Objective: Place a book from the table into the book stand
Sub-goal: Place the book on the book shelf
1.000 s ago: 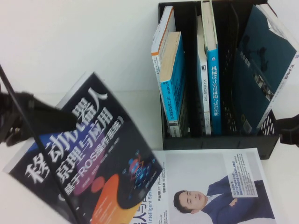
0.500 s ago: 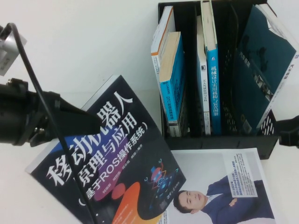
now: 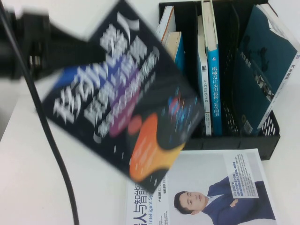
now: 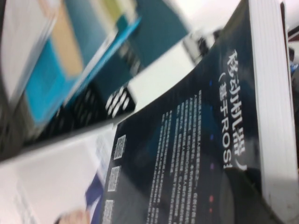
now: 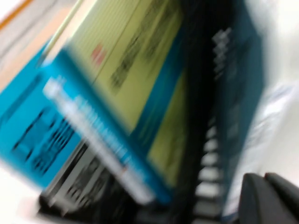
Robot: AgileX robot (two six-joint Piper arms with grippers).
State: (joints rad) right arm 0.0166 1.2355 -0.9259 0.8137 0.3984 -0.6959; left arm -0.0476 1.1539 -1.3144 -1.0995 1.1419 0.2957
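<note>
Navy-black cover with big white Chinese lettering and an orange and purple blob, that's the book [image 3: 122,93], and it's up off the table [image 3: 28,187], tilted and blurry, hanging in the air just left of the book stand [image 3: 220,136] with its right edge overlapping the front of the stand's leftmost slot in the high view. The left gripper [image 3: 89,49] comes in from the upper left as a dark mass and is clamped on the book's upper-left edge, with a black cable [image 3: 51,154] drooping down from the arm across the table. In the left wrist view you get the book's back cover [image 4: 187,154] with small white text and QR codes, plus its white page edge, and the stand with its teal and blue books [image 4: 70,60] behind it. The stand is black with mesh sides, sitting at the far right of the table; it already holds several blue-spined books [image 3: 213,84] standing upright in the middle slots and a teal-covered book [image 3: 262,65] leaning in the rightmost slot. Flat on the table in front of the stand is a white-covered book [image 3: 211,187] with a suited man on it; the lifted book's lower corner overlaps its left part in the high view. The right gripper [image 5: 268,198] only shows as a dark bit in the corner of its own wrist view, right up near the stand's mesh wall and the blue and yellow book covers, and it's closed.
</note>
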